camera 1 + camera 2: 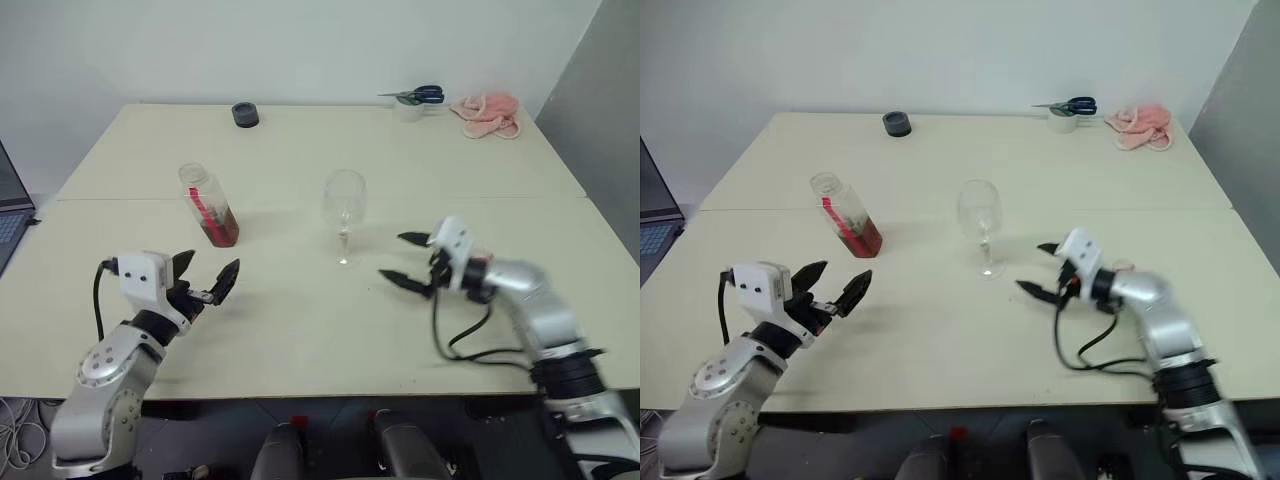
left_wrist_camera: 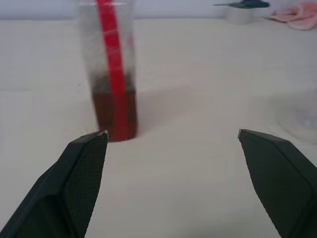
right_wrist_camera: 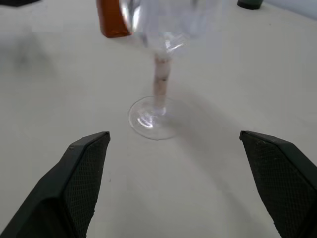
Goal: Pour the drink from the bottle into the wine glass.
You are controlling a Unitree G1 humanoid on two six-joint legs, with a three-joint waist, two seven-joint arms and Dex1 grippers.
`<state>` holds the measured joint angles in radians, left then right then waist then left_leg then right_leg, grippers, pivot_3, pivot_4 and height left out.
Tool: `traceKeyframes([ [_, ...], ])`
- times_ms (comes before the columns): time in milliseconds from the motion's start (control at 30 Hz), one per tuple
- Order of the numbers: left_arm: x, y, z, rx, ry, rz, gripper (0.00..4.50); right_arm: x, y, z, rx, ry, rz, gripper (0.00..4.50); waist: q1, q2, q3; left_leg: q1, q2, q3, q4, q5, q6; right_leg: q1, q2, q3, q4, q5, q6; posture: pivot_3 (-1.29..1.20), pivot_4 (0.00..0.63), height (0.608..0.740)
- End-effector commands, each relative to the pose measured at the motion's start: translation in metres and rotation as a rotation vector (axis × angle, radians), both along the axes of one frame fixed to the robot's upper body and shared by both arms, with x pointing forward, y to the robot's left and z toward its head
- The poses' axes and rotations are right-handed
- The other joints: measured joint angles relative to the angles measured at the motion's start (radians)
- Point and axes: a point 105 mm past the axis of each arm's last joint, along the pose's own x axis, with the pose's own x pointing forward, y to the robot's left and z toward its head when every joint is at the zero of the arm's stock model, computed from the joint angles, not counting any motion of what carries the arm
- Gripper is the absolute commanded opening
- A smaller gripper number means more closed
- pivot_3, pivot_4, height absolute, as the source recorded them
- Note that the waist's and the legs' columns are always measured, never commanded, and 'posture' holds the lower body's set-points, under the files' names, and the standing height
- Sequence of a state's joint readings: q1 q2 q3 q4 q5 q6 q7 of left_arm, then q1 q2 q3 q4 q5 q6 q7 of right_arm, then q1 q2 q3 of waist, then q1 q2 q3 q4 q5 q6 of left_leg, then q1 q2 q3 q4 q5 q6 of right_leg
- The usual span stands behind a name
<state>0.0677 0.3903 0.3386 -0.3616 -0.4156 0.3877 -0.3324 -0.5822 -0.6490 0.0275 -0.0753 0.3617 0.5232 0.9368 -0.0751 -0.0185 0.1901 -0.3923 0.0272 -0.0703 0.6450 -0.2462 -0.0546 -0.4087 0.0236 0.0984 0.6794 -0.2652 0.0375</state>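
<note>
At the far left edge a laptop [image 1: 10, 205] pokes into view beside the pale table [image 1: 300, 330]. The left gripper [image 1: 205, 278] hangs low over the near left part of the table with its two black fingers spread wide and nothing between them; it points toward the bottle [image 1: 208, 205], which stands apart from it, a little farther back. The bottle is upright on the table with no cap on its mouth, a red strip running down its side, and the drink [image 1: 221, 230], a reddish-brown liquid, filling only its bottom part. To the right of the bottle, near the middle of the table, the wine glass [image 1: 344, 205] stands upright on its round foot, and its bowl looks empty. Right of the glass, the right gripper [image 1: 408, 260] is held above the table, aimed at the glass's stem but clear of it, fingers parted wide and holding nothing. Along the far edge sit a small dark round object [image 1: 245, 114], then a pair of scissors [image 1: 415, 96] with blue handles resting on a small white container, and a pink cloth [image 1: 487, 113] bunched at the far right corner.
</note>
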Motion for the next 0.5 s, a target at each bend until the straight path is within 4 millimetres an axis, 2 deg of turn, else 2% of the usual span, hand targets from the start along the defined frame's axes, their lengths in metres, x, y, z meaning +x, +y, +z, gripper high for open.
traceKeyframes([
  [33, 0.007, -0.002, 0.013, 0.043, -0.084, 0.035, 4.50, -0.021, 0.017, 0.070, 0.059, -0.070, 0.143, 4.47, 0.000, 0.000, 0.000, 0.000, 0.001, -0.001, 0.000, 0.000, 0.000, 0.000, 0.001, 0.000, 0.000, 0.000, 0.000, 0.00, 0.150, 0.740],
  [100, 0.014, -0.005, 0.016, 0.045, -0.101, 0.037, 4.50, -0.036, 0.032, 0.102, 0.070, -0.112, 0.249, 4.47, 0.000, -0.001, 0.000, 0.000, 0.002, -0.002, -0.001, 0.000, 0.000, 0.000, 0.003, -0.001, 0.000, 0.000, 0.000, 0.00, 0.150, 0.740],
  [133, 0.019, -0.004, 0.019, 0.043, -0.113, 0.046, 4.50, -0.043, 0.044, 0.121, 0.109, -0.162, 0.312, 4.47, 0.000, -0.001, 0.000, 0.000, 0.002, -0.002, -0.002, 0.000, 0.000, 0.000, 0.004, -0.002, -0.001, 0.000, -0.001, 0.00, 0.150, 0.740],
  [167, 0.024, -0.002, 0.022, 0.045, -0.122, 0.054, 4.50, -0.052, 0.056, 0.132, 0.120, -0.179, 0.374, 4.47, -0.001, -0.001, 0.000, 0.000, 0.002, -0.002, -0.002, 0.000, 0.000, 0.000, 0.004, -0.002, -0.001, -0.001, -0.001, 0.00, 0.150, 0.740],
  [233, 0.031, 0.001, 0.028, 0.049, -0.134, 0.061, 4.50, -0.064, 0.073, 0.139, 0.127, -0.170, 0.467, 4.47, -0.001, -0.001, 0.000, -0.002, 0.002, -0.002, -0.002, 0.000, 0.000, -0.002, 0.004, -0.002, -0.001, -0.001, -0.001, 0.00, 0.150, 0.740],
  [267, 0.034, 0.003, 0.033, 0.054, -0.139, 0.063, 4.50, -0.063, 0.078, 0.138, 0.110, -0.162, 0.466, 4.47, 0.000, -0.001, -0.001, -0.004, 0.002, -0.002, -0.002, 0.000, 0.000, -0.003, 0.004, -0.002, -0.001, 0.000, -0.001, 0.00, 0.150, 0.740],
  [500, 0.049, 0.005, 0.068, 0.109, -0.152, 0.085, 4.50, -0.051, 0.085, 0.136, 0.076, -0.157, 0.420, 4.47, 0.018, -0.002, -0.001, -0.008, -0.001, -0.002, -0.001, 0.000, 0.000, -0.004, -0.001, -0.003, -0.003, 0.000, 0.000, 0.00, 0.150, 0.740],
])
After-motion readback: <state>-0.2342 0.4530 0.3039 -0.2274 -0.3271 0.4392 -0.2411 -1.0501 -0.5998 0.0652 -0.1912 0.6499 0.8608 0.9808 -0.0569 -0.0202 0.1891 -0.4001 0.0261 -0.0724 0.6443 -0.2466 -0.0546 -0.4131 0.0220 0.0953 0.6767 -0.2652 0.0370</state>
